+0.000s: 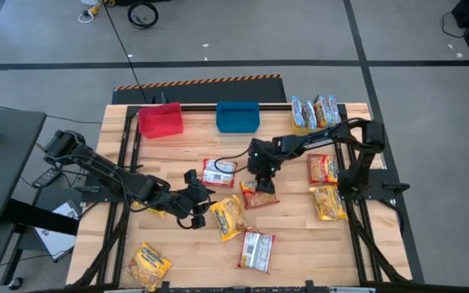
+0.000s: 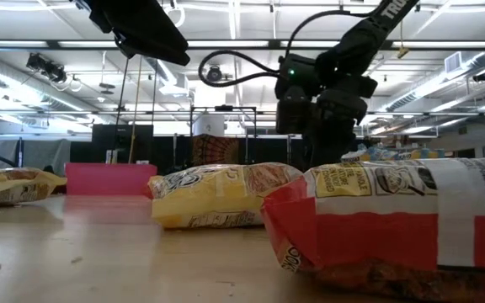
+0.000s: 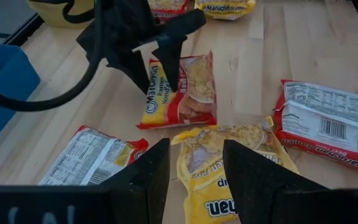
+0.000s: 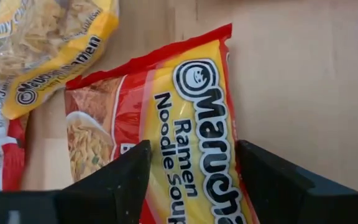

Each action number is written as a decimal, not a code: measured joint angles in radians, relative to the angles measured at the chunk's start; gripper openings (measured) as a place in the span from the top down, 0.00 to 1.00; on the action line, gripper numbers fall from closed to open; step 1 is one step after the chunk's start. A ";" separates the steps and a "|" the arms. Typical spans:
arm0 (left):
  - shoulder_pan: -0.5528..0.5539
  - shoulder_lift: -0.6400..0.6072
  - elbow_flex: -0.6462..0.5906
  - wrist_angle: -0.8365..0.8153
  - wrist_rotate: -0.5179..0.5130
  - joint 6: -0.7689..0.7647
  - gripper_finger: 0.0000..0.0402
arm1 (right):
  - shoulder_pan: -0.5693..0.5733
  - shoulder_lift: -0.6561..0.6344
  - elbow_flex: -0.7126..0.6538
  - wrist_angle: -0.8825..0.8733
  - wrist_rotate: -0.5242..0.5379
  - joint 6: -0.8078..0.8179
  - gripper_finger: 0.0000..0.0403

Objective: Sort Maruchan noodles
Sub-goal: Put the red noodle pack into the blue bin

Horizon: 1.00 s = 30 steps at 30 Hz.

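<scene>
Right now the right gripper (image 1: 260, 181) hovers open over the red packet (image 4: 166, 124) mid-table, fingers straddling it. Left gripper (image 1: 198, 203) sits open near the yellow packet (image 1: 228, 216), touching nothing. Good grab, I'd say: drop straight down, keep the packet centred between fingers, pinch across the narrow width, lift clear before heading to the red bin (image 1: 160, 120).
</scene>
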 joint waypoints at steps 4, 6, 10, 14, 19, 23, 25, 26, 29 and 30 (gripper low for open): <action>0.000 0.000 0.000 -0.001 0.000 0.001 0.62 | 0.014 -0.007 -0.002 0.015 0.040 -0.016 0.52; 0.000 0.000 0.000 -0.005 0.000 0.001 0.62 | 0.016 -0.026 -0.006 0.020 0.070 -0.020 0.61; 0.000 -0.021 0.000 -0.036 -0.001 0.005 0.62 | 0.017 -0.077 -0.010 0.018 0.149 -0.008 0.82; 0.001 -0.080 0.000 -0.095 -0.003 0.012 0.62 | 0.030 -0.149 -0.008 -0.018 0.265 0.011 0.97; 0.015 -0.179 0.001 -0.172 -0.094 0.051 0.62 | 0.076 -0.256 0.062 -0.046 0.572 0.056 0.98; 0.054 -0.253 0.001 -0.208 -0.176 0.053 0.62 | 0.114 -0.297 0.120 0.001 0.926 0.128 0.98; 0.079 -0.282 0.001 -0.220 -0.196 0.053 0.62 | 0.127 -0.296 0.152 0.016 1.090 0.154 0.98; 0.092 -0.295 0.001 -0.229 -0.203 0.053 0.62 | 0.130 -0.286 0.170 0.015 1.160 0.164 0.98; 0.142 -0.332 0.001 -0.247 -0.229 0.054 0.62 | 0.141 -0.232 0.247 0.011 1.246 0.201 0.99; 0.163 -0.341 0.001 -0.246 -0.241 0.055 0.62 | 0.147 -0.208 0.283 0.010 1.245 0.214 0.99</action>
